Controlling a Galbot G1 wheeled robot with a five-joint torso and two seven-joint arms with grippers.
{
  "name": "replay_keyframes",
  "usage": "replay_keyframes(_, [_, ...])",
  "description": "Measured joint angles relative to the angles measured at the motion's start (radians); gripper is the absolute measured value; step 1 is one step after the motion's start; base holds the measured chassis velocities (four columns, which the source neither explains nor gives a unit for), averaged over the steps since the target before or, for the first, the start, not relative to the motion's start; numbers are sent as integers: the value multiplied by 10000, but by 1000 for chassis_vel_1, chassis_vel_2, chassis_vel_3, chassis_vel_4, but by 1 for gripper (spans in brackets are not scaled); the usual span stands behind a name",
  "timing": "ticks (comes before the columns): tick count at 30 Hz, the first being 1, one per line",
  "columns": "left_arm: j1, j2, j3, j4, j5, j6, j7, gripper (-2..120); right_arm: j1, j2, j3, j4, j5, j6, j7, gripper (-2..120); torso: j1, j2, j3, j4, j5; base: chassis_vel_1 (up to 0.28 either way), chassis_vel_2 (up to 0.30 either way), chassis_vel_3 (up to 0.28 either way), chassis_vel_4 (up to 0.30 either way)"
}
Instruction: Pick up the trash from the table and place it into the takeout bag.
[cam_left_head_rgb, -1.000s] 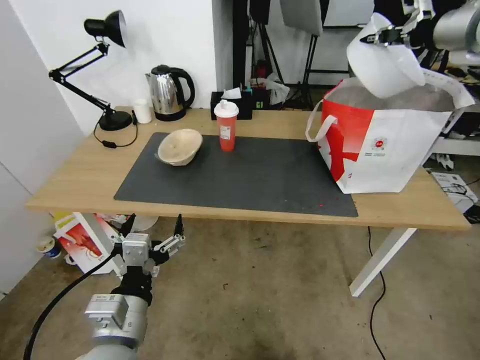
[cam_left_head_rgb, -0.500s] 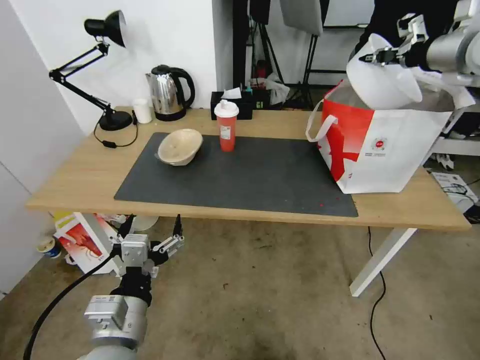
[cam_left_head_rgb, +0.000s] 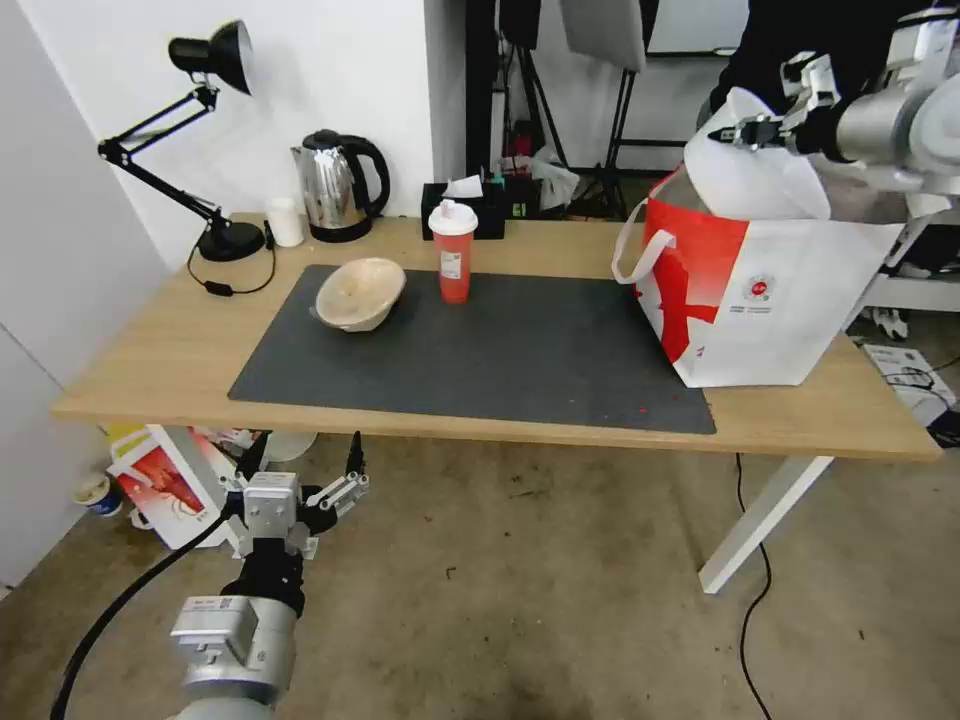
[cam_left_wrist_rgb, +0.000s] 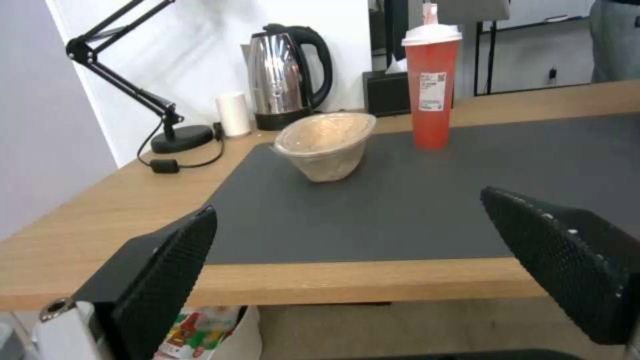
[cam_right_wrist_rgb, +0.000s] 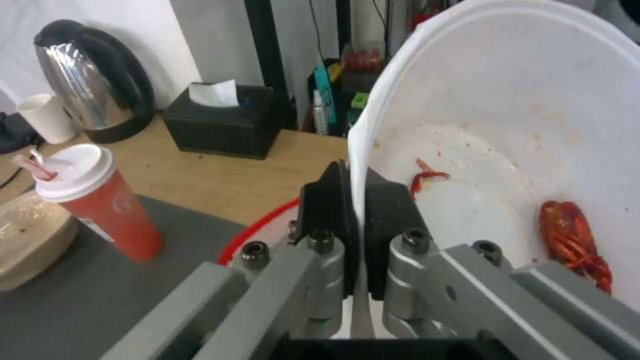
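The step in hand is the placing of the first piece of trash: the right hand (cam_left_head_rgb: 735, 131) is clamped on the rim of the large white bowl (cam_left_head_rgb: 755, 170), its two pads pressed together on the thin wall, as the right wrist view shows clearly. The bowl hangs tilted, its lower part already inside the open mouth of the takeout bag (cam_left_head_rgb: 770, 300), which stands at the far right end of the bench (cam_left_head_rgb: 150, 370), partly on the dark mat (cam_left_head_rgb: 500, 360). Inside the bowl some red food scraps (cam_right_wrist_rgb: 570, 240) stick to the wall. I judge that the next move calls for lowering the bowl a little deeper between the bag walls and then parting the pads, so that it falls in and does not catch on the bag's edge or on the white loop handle (cam_left_head_rgb: 635, 250). Two pieces are not yet collected: the beige bowl (cam_left_head_rgb: 360, 293) lies on the left part of the mat, and the red cup (cam_left_head_rgb: 453, 250) with white lid stands upright just to the right of it, near but apart. The left hand (cam_left_head_rgb: 300, 475) hangs low in front of the near edge of the bench, over the floor, with its fingers wide apart and holding nothing.
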Motion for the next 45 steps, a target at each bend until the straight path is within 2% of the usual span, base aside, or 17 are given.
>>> replay_keyframes(6, [2,21,3,-6,23,-4,0,99,-919,20,611,0,-152,2,11,0,0,-1,0,-1,1,0,0,0,0])
replay_keyframes(22, [-3,51,3,-8,28,-5,-5,99,-1364,-25,930,285,-41,3,-16,2,0,-1,0,-1,0,0,0,0,0])
replay_keyframes(25, [-3,53,8,-7,29,-5,-8,99,-1270,-31,958,362,68,3,-44,16,0,-1,0,0,0,0,0,0,0])
replay_keyframes(28, [-5,55,9,-7,29,-5,-10,99,-1234,-40,964,403,117,3,-51,21,0,0,0,-1,0,0,0,0,0])
replay_keyframes(29, [-7,57,9,-7,29,-5,-10,99,-1200,-45,973,417,158,3,-52,30,0,0,0,0,0,0,0,0,0])
replay_keyframes(31, [-10,58,9,-7,29,-5,-11,99,-1183,-47,979,424,177,3,-52,31,0,-1,0,-1,-1,0,0,0,0])
replay_keyframes(34, [-17,59,12,-7,29,-4,-13,99,-1087,-50,986,486,214,2,-34,47,0,0,0,0,-1,0,0,0,0])
replay_keyframes(36, [-17,60,13,-7,29,-4,-13,99,-1080,-50,987,487,214,2,-30,49,0,0,0,0,0,0,0,0,0])
replay_keyframes(38, [-17,60,18,-8,29,-3,-15,99,-1042,-52,986,519,214,1,-6,63,0,0,0,-1,0,0,0,0,0])
replay_keyframes(40, [-18,62,20,-15,28,-2,-17,99,-1036,-76,986,561,210,0,10,66,0,0,0,0,0,0,0,0,0])
replay_keyframes(42, [-20,69,20,-30,28,0,-18,99,-1032,-125,980,604,174,-1,44,78,0,0,0,-2,1,0,0,0,0])
replay_keyframes(44, [-23,71,25,-41,27,2,-18,99,-1046,-165,993,662,168,-2,52,81,0,-1,0,0,0,0,0,0,0])
replay_keyframes(45, [-23,72,27,-47,27,3,-18,99,-1079,-205,1032,732,149,-2,60,88,0,-1,0,-1,1,0,0,0,0])
